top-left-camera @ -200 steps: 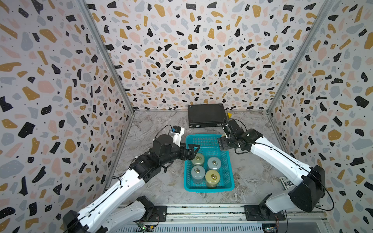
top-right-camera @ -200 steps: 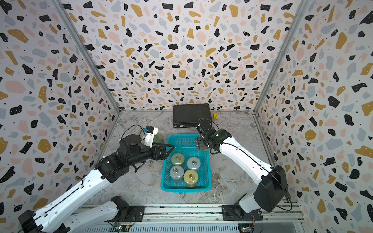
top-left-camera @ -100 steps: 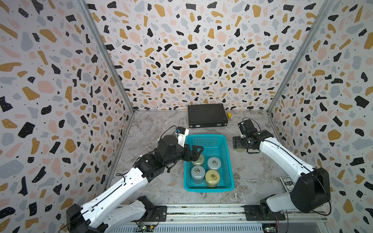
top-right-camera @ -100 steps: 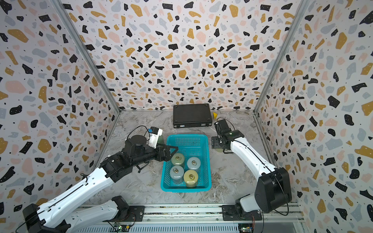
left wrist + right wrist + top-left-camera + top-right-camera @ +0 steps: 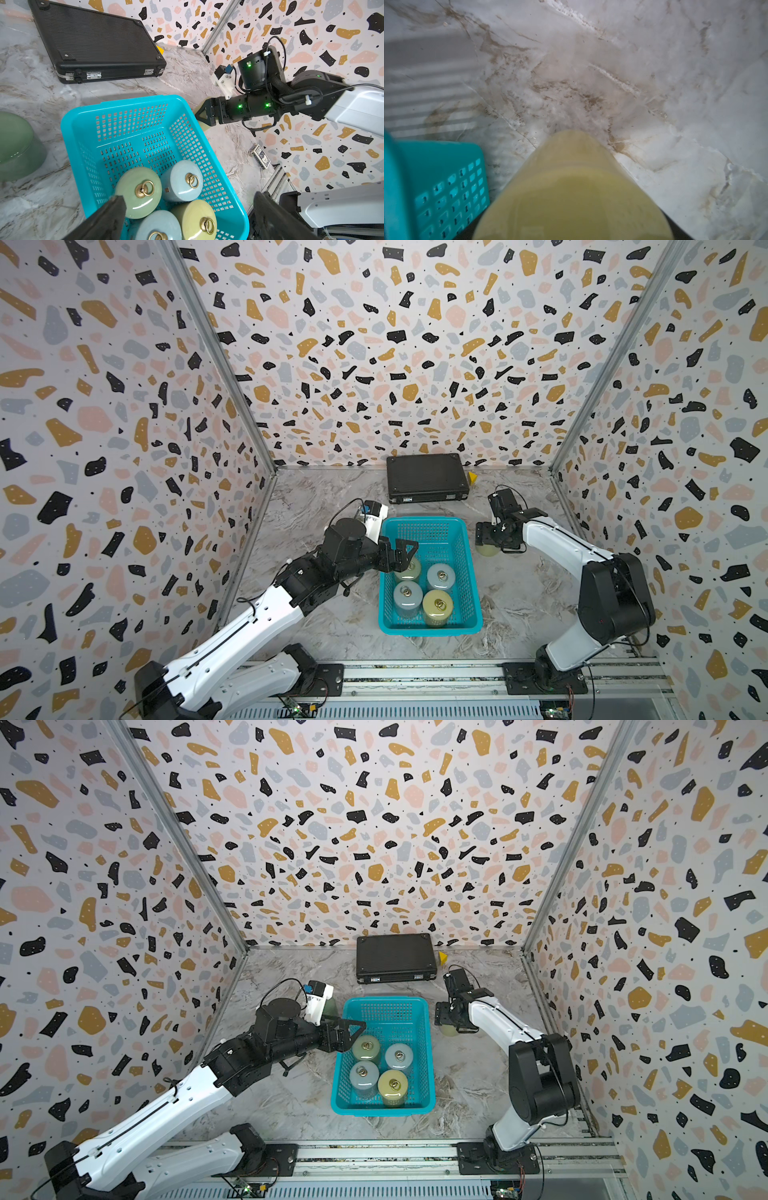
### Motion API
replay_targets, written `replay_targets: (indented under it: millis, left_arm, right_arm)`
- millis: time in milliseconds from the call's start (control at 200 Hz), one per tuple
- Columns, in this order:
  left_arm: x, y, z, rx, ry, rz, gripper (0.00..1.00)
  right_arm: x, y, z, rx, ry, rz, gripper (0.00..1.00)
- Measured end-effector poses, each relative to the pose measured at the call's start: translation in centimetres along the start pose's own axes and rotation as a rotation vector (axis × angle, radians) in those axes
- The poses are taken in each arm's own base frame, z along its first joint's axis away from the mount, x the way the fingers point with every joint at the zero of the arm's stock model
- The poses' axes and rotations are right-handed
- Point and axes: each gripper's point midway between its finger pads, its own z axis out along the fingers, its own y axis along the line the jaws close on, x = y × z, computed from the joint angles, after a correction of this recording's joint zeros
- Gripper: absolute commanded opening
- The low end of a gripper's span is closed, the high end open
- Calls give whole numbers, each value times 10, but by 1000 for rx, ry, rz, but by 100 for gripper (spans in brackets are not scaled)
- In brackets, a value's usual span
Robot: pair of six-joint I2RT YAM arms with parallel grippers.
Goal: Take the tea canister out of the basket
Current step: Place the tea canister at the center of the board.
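The turquoise basket [image 5: 424, 520] [image 5: 386, 1000] stands mid-table with several ring-lidded tea canisters upright in its near half, among them a green one [image 5: 409, 570] and a yellow one [image 5: 437, 605]. My left gripper [image 5: 401, 558] [image 5: 190, 202] hangs open over the basket's left rim, well above the green canister [image 5: 138, 192]. Right of the basket, low over the table, my right gripper [image 5: 492, 539] is shut on a pale yellow tea canister [image 5: 571, 187] [image 5: 487, 551]. Whether that canister touches the table does not show.
A flat black case [image 5: 428, 477] lies behind the basket by the back wall, a small yellow thing [image 5: 472, 477] at its right end. Another green canister [image 5: 330, 1006] stands on the table left of the basket. A card deck [image 5: 260, 156] lies near the right wall.
My right gripper carried the pale yellow canister from above the basket's back right corner out to the right and lower. The left gripper edged right, over the basket's left rim.
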Motion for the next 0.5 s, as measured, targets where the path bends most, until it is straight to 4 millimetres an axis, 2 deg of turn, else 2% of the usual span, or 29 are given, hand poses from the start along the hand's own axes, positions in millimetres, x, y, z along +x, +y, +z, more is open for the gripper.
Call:
replay_targets:
  millis: [250, 501]
  left_arm:
    - [0, 1, -2, -8, -3, 0, 100]
    - [-1, 2, -6, -15, -11, 0, 100]
  right_arm:
    - [-8, 5, 22, 11, 20, -3, 73]
    - [-16, 8, 34, 17, 16, -7, 73]
